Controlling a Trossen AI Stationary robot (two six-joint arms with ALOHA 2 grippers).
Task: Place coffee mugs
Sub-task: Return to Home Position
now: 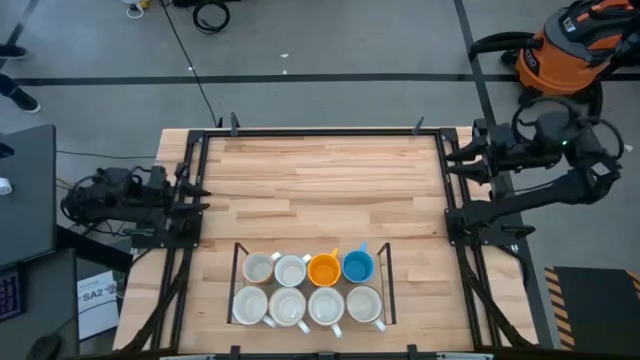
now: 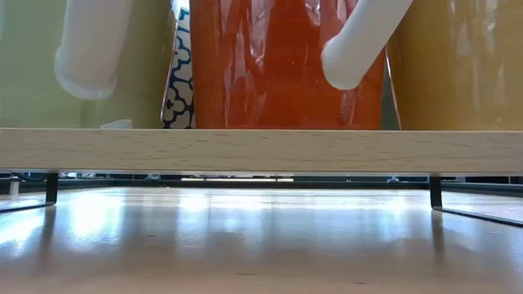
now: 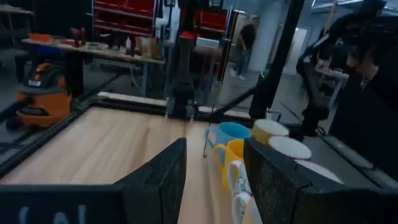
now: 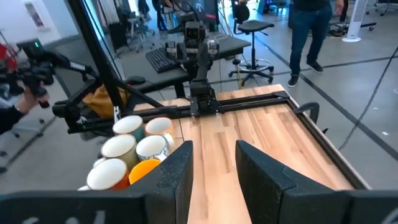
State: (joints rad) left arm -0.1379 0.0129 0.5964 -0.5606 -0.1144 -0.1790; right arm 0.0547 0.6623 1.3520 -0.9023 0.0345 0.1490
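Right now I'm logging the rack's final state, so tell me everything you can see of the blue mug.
The blue mug is glossy like glazed ceramic, blue inside and out. It stands upright, mouth up, at the right end of the back row in the rack, handle toward the far side of the table. The orange-yellow mug is close on its left, a mustard-yellow mug with a white inside in front; contact cannot be told. Nothing grips it.

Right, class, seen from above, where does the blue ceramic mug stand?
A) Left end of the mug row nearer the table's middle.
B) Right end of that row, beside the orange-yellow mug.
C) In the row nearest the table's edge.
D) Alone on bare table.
B: the blue ceramic mug stands at the right end of the inner row, next to the orange-yellow ceramic mug, on the black wire-framed shelf.
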